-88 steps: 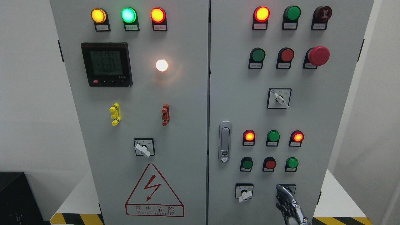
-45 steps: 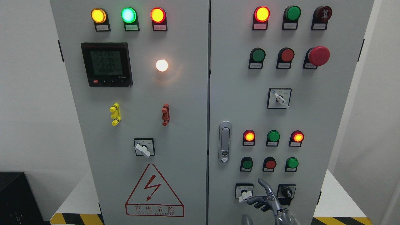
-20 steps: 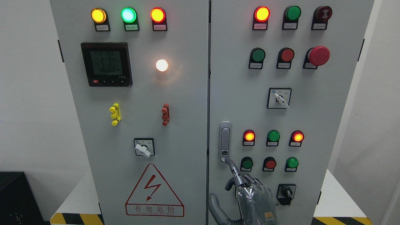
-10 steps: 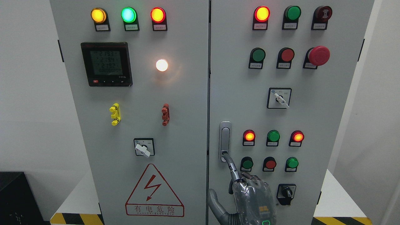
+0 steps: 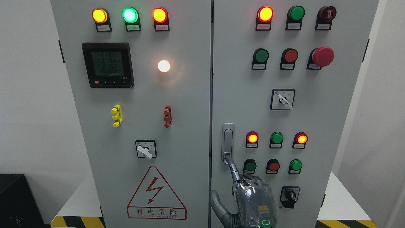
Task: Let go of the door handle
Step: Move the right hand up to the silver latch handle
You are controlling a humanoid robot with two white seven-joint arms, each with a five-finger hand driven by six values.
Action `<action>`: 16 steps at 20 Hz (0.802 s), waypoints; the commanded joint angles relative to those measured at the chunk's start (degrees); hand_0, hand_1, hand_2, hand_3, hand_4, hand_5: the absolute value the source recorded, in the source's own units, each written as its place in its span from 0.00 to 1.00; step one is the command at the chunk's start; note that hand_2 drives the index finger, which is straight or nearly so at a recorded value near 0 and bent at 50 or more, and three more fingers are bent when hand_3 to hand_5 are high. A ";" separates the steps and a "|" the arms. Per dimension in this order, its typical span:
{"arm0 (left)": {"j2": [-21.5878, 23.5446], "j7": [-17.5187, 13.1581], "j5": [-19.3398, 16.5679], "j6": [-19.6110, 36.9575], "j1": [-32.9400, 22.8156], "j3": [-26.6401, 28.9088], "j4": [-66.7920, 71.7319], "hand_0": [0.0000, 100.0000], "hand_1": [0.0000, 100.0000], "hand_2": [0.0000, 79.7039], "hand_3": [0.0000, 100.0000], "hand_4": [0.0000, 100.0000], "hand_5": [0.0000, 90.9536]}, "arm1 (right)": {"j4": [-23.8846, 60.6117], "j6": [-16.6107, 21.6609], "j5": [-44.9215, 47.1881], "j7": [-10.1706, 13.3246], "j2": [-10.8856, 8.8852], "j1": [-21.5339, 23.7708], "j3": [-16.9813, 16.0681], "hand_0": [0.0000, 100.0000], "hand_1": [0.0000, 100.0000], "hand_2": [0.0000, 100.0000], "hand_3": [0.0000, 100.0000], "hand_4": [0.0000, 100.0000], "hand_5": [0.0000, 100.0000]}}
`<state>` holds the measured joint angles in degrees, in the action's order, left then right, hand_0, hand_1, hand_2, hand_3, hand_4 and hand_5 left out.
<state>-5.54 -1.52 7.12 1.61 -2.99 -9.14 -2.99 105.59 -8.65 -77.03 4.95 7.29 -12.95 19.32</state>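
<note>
The silver door handle [image 5: 227, 139] stands upright in its recess at the left edge of the cabinet's right door [image 5: 316, 120]. My right hand [image 5: 253, 199] rises from the bottom edge just below it. Its index fingertip [image 5: 230, 161] is stretched up and touches the round lock button [image 5: 227, 155] at the handle's lower end. The other fingers are curled and the thumb [image 5: 216, 201] sticks out to the left. The hand holds nothing. My left hand is not in view.
Push buttons [image 5: 250, 166] and lit lamps [image 5: 252, 138] sit right of the handle. A black rotary switch [image 5: 289, 194] is beside the hand; the hand hides another switch. The left door [image 5: 190, 126] carries a meter [image 5: 108, 65] and a warning triangle [image 5: 155, 194].
My right hand moved from the rotary switch at lower right leftward and upward. Its index finger stretched out and came to rest on the handle's lock button. Little differs over the last half second.
</note>
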 commanded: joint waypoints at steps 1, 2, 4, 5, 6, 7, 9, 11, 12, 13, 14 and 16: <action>0.00 0.02 0.00 -0.03 0.00 0.00 0.00 0.00 0.00 0.06 0.11 0.00 0.00 | -2.41 -0.05 -0.84 -0.03 0.00 -0.67 0.11 0.41 0.26 0.00 0.80 0.72 0.68; 0.00 0.02 0.00 -0.03 0.00 0.00 0.00 0.00 0.00 0.06 0.11 0.00 0.00 | -2.50 -0.23 -1.28 -0.12 0.00 -0.76 0.11 0.41 0.26 0.00 0.80 0.72 0.68; 0.00 0.02 0.00 -0.02 0.00 0.00 0.00 0.00 0.00 0.06 0.11 0.00 0.00 | -3.20 -0.75 -1.72 -0.12 0.00 -1.11 0.11 0.40 0.26 0.00 0.80 0.73 0.68; 0.00 0.02 0.00 -0.03 0.00 0.00 0.00 0.00 0.00 0.06 0.11 0.00 0.00 | -3.29 -0.84 -1.81 -0.12 0.00 -1.20 0.02 0.40 0.26 0.00 0.80 0.72 0.68; 0.00 0.02 0.00 0.06 0.00 0.00 0.00 0.00 0.00 0.06 0.11 0.00 0.00 | -3.46 -0.84 -1.81 -0.12 0.00 -1.37 0.02 0.40 0.26 0.00 0.80 0.72 0.68; 0.00 0.02 0.00 0.06 0.00 0.00 0.00 0.00 0.00 0.06 0.11 0.00 0.00 | -3.64 -0.84 -1.81 -0.12 0.00 -1.46 -0.07 0.40 0.26 0.00 0.80 0.72 0.68; 0.00 0.02 0.00 0.06 0.00 0.00 0.00 0.00 0.00 0.06 0.11 0.00 0.00 | -3.99 -0.93 -1.81 -0.12 0.00 -1.81 -0.07 0.40 0.26 0.00 0.80 0.72 0.68; 0.00 0.02 0.00 -0.02 0.00 0.00 0.00 0.00 0.00 0.06 0.11 0.00 0.00 | -3.99 -0.93 -1.81 -0.12 0.00 -2.25 -0.07 0.40 0.26 0.00 0.80 0.72 0.68; 0.00 0.02 0.00 -0.03 0.00 0.00 0.00 0.00 0.00 0.06 0.11 0.00 0.00 | -4.25 -0.93 -1.81 -0.12 0.00 -2.43 -0.07 0.40 0.26 0.00 0.80 0.72 0.68; 0.00 0.02 0.00 -0.03 0.00 0.00 0.00 0.00 0.00 0.06 0.11 0.00 0.00 | -4.60 -1.37 -1.81 -0.12 0.00 -2.69 -0.15 0.40 0.26 0.00 0.80 0.72 0.68; 0.00 0.02 0.00 -0.03 0.00 0.00 0.00 0.00 0.00 0.06 0.11 0.00 0.00 | -4.69 -1.72 -1.72 -0.21 0.00 -2.87 -0.16 0.40 0.26 0.00 0.80 0.72 0.68; 0.00 0.02 0.00 -0.03 0.00 0.00 0.00 0.00 0.00 0.06 0.11 0.00 0.00 | -4.78 -1.90 -1.72 -0.21 0.00 -2.96 -0.16 0.40 0.26 0.00 0.80 0.72 0.68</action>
<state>-5.54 -1.52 7.12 1.38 -2.99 -9.14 -2.99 102.52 -10.19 -78.66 4.81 7.29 -15.17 19.27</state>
